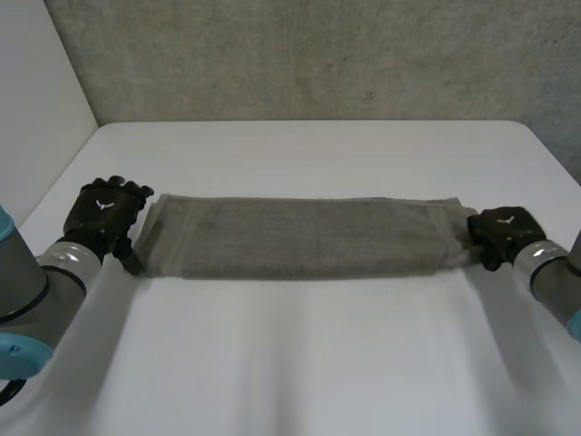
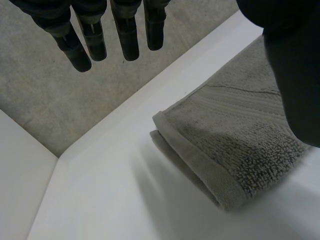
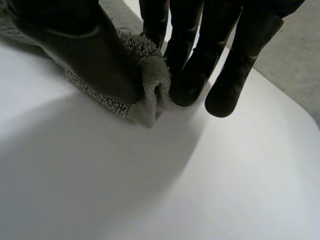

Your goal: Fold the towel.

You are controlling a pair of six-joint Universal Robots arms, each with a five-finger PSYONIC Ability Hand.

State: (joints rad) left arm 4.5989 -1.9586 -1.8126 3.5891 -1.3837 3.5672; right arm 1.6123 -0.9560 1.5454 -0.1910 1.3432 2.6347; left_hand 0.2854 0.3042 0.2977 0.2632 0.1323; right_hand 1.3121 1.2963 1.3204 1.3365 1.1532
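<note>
A grey towel lies folded into a long narrow strip across the middle of the white table. My left hand hovers just off the strip's left end, its fingers straight and apart above the towel's folded corner, holding nothing. At the strip's right end my right hand is shut on the towel: thumb and fingers pinch the bunched corner against the table.
A grey concrete wall rises behind the table's far edge. A pale wall stands at the left. Bare tabletop lies in front of and behind the towel.
</note>
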